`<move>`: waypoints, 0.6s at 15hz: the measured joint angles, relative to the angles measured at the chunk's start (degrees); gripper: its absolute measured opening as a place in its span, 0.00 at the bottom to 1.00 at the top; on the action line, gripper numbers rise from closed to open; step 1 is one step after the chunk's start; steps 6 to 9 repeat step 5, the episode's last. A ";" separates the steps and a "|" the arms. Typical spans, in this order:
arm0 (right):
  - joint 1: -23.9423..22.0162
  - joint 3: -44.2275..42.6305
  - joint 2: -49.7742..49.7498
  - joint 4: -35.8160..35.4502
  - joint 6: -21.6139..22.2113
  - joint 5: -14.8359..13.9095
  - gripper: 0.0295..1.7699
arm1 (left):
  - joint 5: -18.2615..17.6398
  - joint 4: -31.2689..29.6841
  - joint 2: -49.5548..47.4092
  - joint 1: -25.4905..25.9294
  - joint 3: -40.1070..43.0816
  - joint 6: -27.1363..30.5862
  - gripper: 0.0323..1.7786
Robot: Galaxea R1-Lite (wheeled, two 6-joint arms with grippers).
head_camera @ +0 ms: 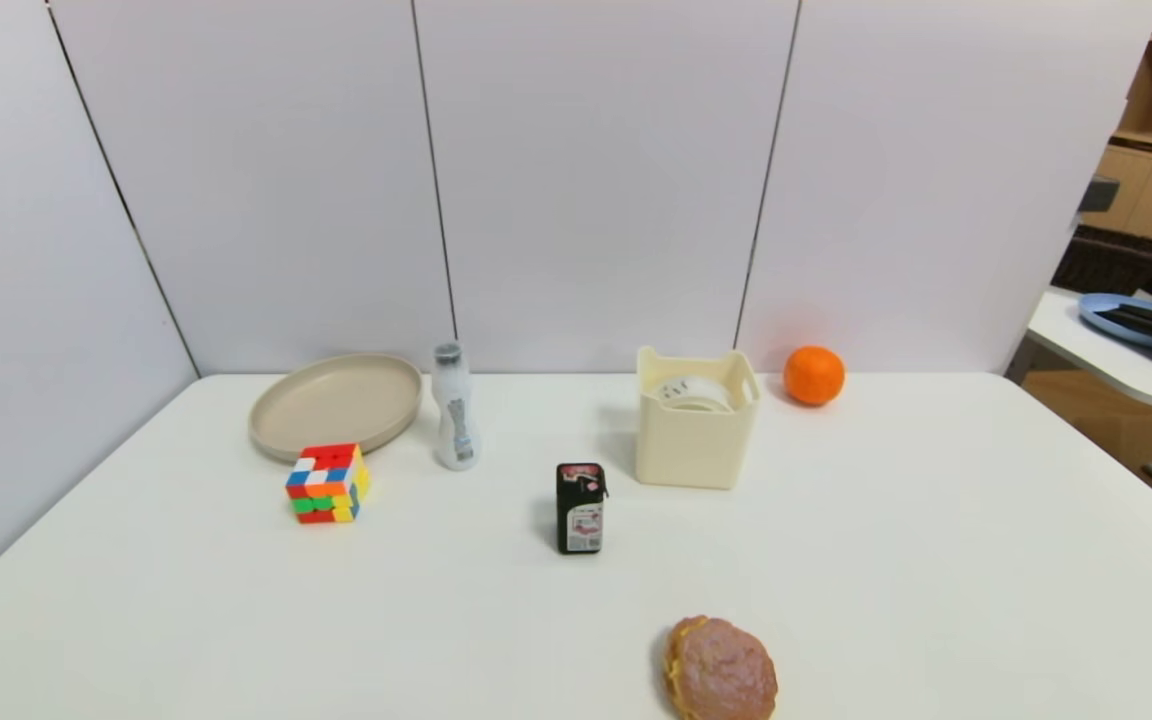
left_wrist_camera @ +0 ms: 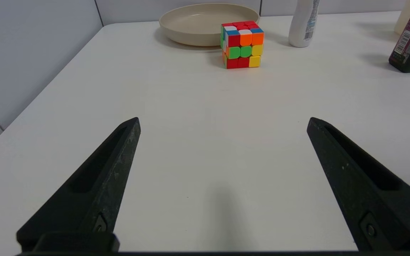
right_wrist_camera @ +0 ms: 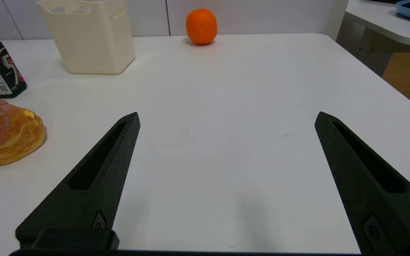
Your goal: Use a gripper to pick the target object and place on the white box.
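— From the head view, where's the spool?

— Already lying inside the white box, toward the desk's far edge, beside the orange. Neither arm shows there.

— And the left wrist view?

— The left gripper hangs wide open over bare desk, near the cube.

— Right wrist?

— The right gripper is spread wide too, holding nothing. That spool looks light, stiff, slick plastic; I'd pinch across its flanges.
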 joint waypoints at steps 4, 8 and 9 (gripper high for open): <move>0.00 0.00 0.00 0.00 -0.09 0.02 0.96 | -0.01 0.04 0.00 0.00 0.02 0.00 0.95; 0.00 0.00 0.00 0.00 -0.09 0.02 0.96 | 0.00 0.04 0.00 0.00 0.02 0.00 0.95; 0.00 0.00 0.00 0.00 -0.09 0.02 0.96 | 0.00 0.04 0.00 0.00 0.02 0.00 0.95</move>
